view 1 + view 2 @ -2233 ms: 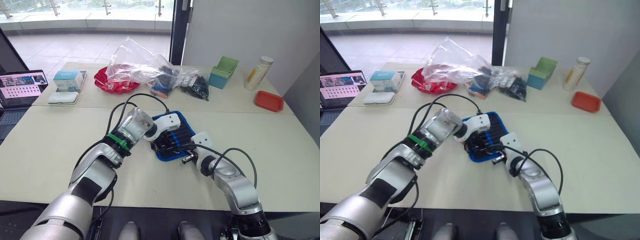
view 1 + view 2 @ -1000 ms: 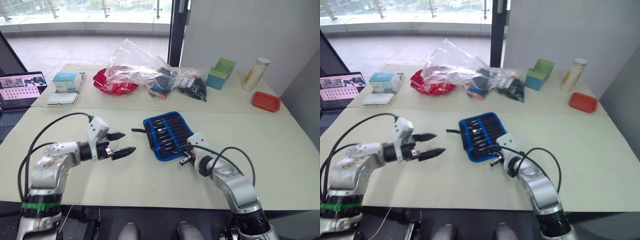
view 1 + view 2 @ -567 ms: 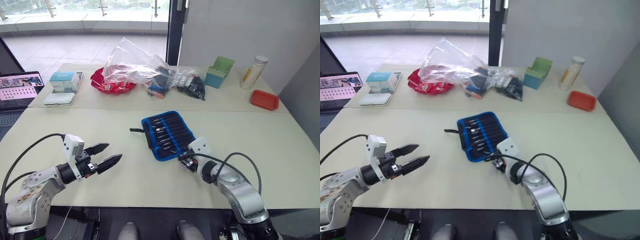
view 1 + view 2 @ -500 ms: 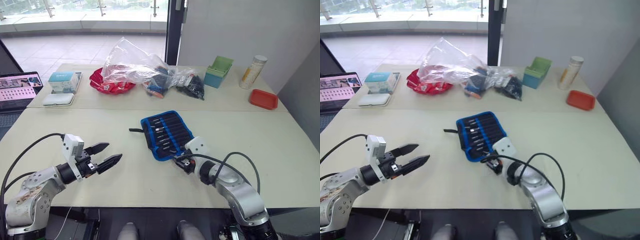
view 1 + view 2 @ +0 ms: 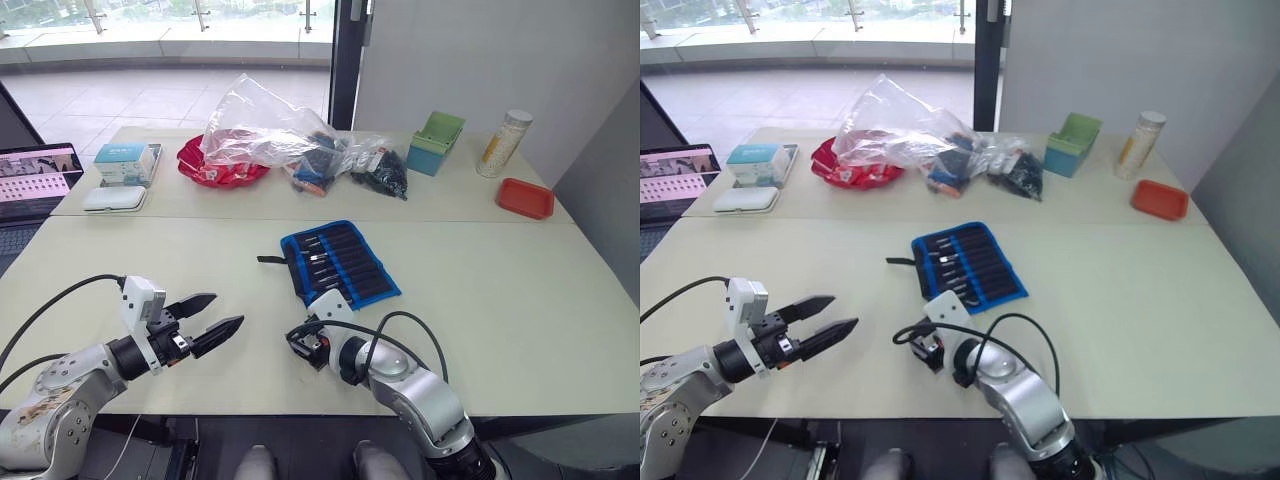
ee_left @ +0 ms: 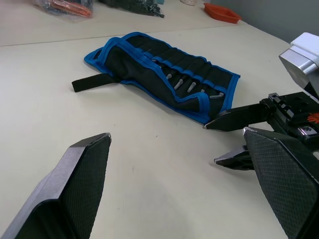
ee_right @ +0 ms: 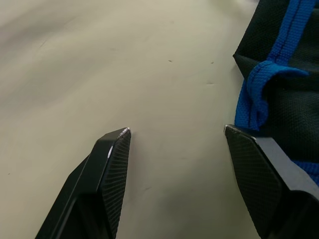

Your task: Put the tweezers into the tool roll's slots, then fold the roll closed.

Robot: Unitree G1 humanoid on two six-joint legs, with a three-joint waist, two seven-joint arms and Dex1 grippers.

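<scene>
Tool roll (image 5: 339, 262) lying open and flat, tweezers (image 6: 192, 83) already seated in slots (image 5: 333, 266), just beyond right gripper (image 5: 297, 343). Fingers part open, holding nothing, near the blue edge, probably lined up for the fold. Left gripper (image 5: 214, 325) well aside, likewise open and empty.

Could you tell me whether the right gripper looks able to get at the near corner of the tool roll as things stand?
Probably yes. The right gripper is open and empty beside the near corner of the tool roll, with the blue edge right by one finger.
</scene>
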